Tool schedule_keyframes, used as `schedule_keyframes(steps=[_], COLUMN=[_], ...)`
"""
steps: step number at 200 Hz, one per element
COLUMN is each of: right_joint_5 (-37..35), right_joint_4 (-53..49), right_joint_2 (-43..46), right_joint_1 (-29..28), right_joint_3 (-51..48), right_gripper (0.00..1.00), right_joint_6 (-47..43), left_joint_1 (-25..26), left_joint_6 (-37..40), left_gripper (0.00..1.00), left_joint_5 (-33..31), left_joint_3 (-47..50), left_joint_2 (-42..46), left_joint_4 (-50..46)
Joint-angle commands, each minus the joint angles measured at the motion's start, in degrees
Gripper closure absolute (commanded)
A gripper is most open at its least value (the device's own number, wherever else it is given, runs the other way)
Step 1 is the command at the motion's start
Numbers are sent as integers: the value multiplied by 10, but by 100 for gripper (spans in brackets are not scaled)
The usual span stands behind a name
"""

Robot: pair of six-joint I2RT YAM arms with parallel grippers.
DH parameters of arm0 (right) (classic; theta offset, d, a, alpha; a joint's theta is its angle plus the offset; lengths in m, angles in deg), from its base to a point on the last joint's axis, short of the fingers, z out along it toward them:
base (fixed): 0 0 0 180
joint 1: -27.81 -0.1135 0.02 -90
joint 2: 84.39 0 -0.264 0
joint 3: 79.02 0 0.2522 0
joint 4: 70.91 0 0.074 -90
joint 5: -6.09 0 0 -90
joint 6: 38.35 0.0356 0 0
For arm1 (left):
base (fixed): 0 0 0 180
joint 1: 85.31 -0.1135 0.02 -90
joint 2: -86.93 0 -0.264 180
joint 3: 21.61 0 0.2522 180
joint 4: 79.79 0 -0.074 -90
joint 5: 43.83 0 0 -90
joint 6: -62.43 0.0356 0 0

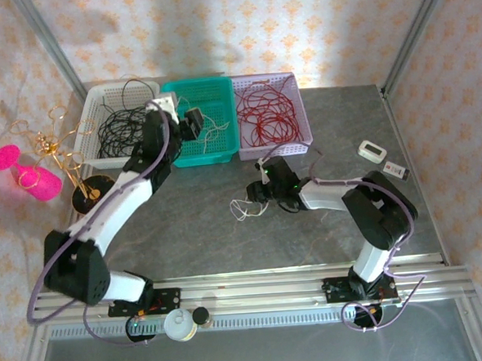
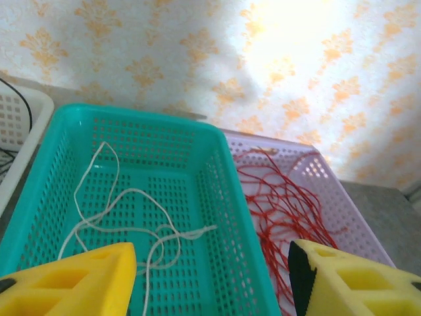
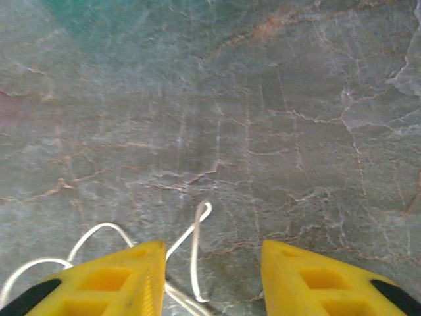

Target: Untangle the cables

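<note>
Bright, blown-out glare on wallpaper (image 2: pixel 296 39); soft focus

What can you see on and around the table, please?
baskets: three, white, teal, lilac, row at far side of table
black cables: one bundle, black, in white basket
red cables: one bundle, red, in lilac basket
white cables: two, white, one in teal basket, one on table
wire stand: one, gold, left of baskets
pink items: two, pink, beside stand
small boxes: two, white and black, table's right side
left gripper: one, yellow fingers, open over teal basket
right gripper: one, yellow fingers, open over the table cable
</note>
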Motion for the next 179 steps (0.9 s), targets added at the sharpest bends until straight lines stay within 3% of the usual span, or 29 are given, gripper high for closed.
schedule_keyframes(steps=[1, 36, 75, 99, 130, 179], right_joint_5=[-22, 3, -12, -21, -12, 30], right_joint_4=[1, 25, -33, -99, -178, -274], right_joint_2=[-20, -34, -13, 52, 136, 201], right_joint_1=[-7, -10, -10, -10, -10, -10], right_joint_3=[14, 10, 41, 68, 111, 183], right_gripper=[61, 80, 100, 100, 100, 100], right_joint_6=[-15, -22, -38, -51, -68, -68], left_joint_1=[19, 40, 57, 69, 92, 107], left_joint_6=[-11, -19, -29, -22, -17, -29], left_gripper=[36, 36, 36, 37, 36, 25], left_joint_5=[-3, 14, 38, 104, 200, 255], left_joint_3=[67, 148, 192, 212, 261, 341], left_joint_2=[46, 117, 156, 158, 149, 106], left_joint_4=[-19, -25, -12, 24, 141, 375])
